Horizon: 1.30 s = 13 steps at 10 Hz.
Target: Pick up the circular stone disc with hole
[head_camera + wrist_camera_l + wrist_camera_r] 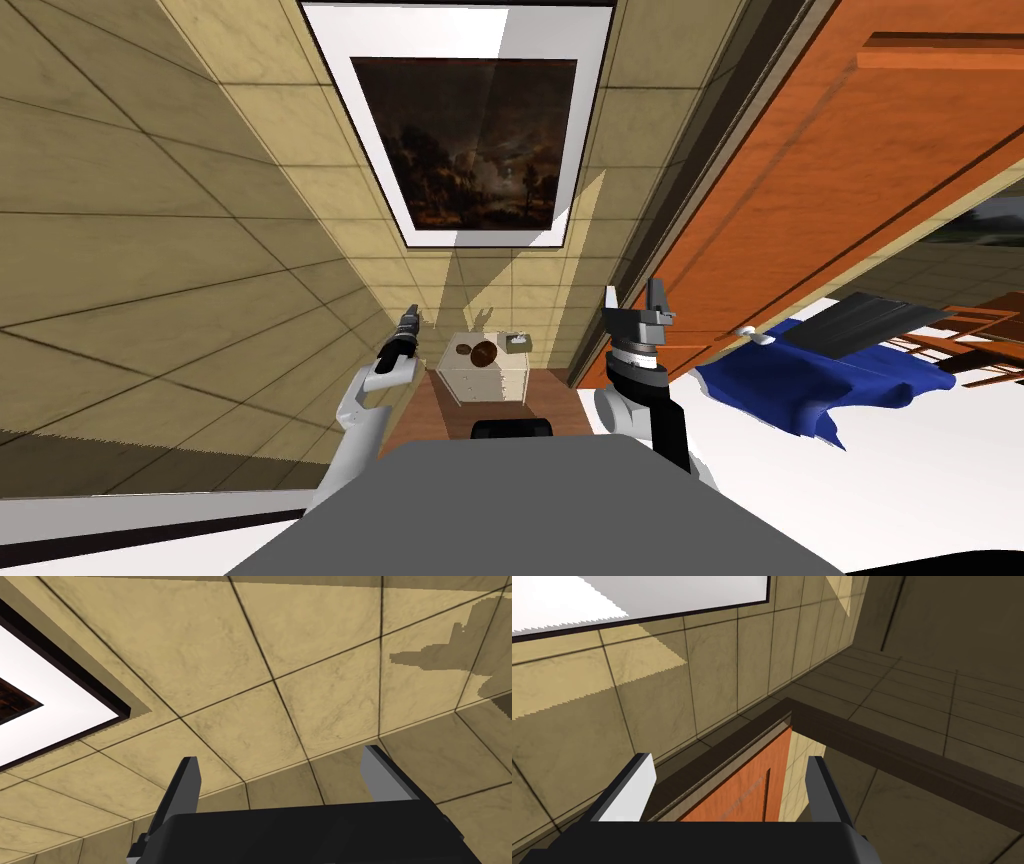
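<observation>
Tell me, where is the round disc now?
In the head view the dark brown disc lies on the pale chest of drawers straight ahead, left of a small box.

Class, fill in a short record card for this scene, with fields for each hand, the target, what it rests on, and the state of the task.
left hand: open, raised, holding nothing
right hand: open, raised near the orange door, holding nothing
target: two dark round things lie side by side; too small to tell which has the hole
support: top of a pale chest of drawers, ahead between the arms
also on top: small box
task state: nothing picked up yet
</observation>
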Tool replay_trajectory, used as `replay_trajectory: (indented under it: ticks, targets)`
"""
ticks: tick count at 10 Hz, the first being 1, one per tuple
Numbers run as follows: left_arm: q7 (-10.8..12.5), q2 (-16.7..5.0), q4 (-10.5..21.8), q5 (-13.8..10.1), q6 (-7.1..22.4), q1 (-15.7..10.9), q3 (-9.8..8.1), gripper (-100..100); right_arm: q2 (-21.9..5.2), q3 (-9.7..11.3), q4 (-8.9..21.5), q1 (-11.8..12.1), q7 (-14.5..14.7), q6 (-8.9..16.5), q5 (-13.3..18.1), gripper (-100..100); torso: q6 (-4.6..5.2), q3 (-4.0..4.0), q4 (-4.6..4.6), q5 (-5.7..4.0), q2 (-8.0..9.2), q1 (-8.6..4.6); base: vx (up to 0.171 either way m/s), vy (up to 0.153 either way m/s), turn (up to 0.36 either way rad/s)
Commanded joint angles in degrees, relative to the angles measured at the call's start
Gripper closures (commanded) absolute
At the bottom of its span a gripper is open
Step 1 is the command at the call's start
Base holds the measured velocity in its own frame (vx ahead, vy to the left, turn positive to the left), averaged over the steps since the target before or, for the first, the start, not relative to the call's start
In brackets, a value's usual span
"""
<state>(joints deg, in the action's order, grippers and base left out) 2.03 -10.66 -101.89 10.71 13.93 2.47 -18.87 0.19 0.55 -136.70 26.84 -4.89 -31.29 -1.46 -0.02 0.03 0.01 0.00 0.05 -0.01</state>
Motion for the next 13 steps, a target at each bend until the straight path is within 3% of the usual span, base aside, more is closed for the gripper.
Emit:
replay_trajectory:
  ticks: [1, 6, 7, 10, 12, 13]
  targets:
    - [0.11, -0.36, 1.36, -0.08, 2.71, -0.84, -0.57, -100, 0.0, 0.0, 0.0, 0.0, 0.0, 0.0, 0.0, 0, 0.0, 0.0, 0.0, 0.0, 0.0, 0.0, -0.009, -0.006, -0.118]
    - [0.65, -1.73, 9.46, -0.34, 11.01, -6.1, -3.98, -100, 0.0, 0.0, 0.0, 0.01, 0.0, 0.0, 0.0, 0, -0.04, 0.0, 0.0, 0.01, -0.01, 0.04, -0.008, 0.0, -0.168]
    - [0.65, -1.73, 10.29, -0.34, 12.03, -6.1, -3.98, -100, 0.0, 0.0, 0.0, 0.0, 0.0, 0.0, 0.0, 0, -0.01, 0.0, 0.0, 0.01, -0.01, 0.04, -0.007, 0.008, -0.099]
    - [1.09, -2.7, 15.29, -0.86, 17.09, -9.32, -5.93, -100, 0.0, -0.01, 0.0, 0.01, 0.0, 0.0, 0.0, 0, -0.06, 0.0, 0.0, 0.01, -0.01, 0.06, -0.007, 0.008, -0.184]
    - [1.09, -2.7, 16.7, -0.86, 17.94, -9.32, -5.93, -100, 0.0, -0.01, 0.0, 0.01, 0.0, 0.0, 0.0, 0, -0.07, -0.01, -0.01, 0.02, -0.02, 0.08, -0.004, 0.011, -0.022]
    - [1.34, -3.2, 18.96, -1.22, 20.71, -10.82, -6.8, -100, 0.0, -0.01, 0.0, 0.01, 0.0, 0.0, 0.0, 0, -0.08, -0.01, -0.01, 0.02, -0.02, 0.07, -0.004, 0.007, -0.215]
